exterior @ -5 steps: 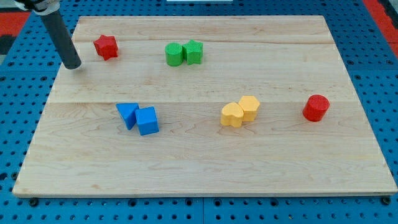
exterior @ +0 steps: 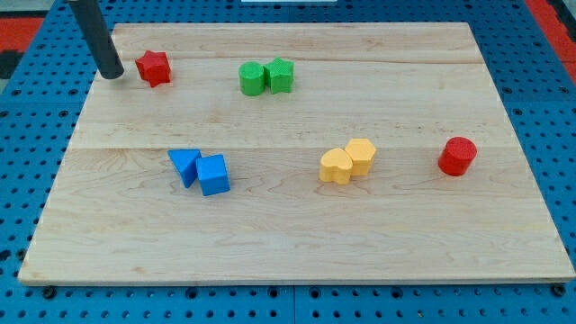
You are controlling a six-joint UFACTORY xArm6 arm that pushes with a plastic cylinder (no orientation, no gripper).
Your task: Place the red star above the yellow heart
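My tip (exterior: 112, 74) sits at the bench's (exterior: 297, 243) top-left, just beside the red star (exterior: 154, 67) on its left, a sliver of wood showing between them. No claw on this rod, so nothing opens or grips. The yellow heart (exterior: 336, 166) lies well apart toward the view's lower right, touching a second yellow block (exterior: 362, 155). Two green blocks (exterior: 265, 77) sit right of the star; a red cylinder (exterior: 458, 156) stands far right.

Straight dark rod, smooth matte cylinder; my tip (exterior: 112, 74) blunt, round.
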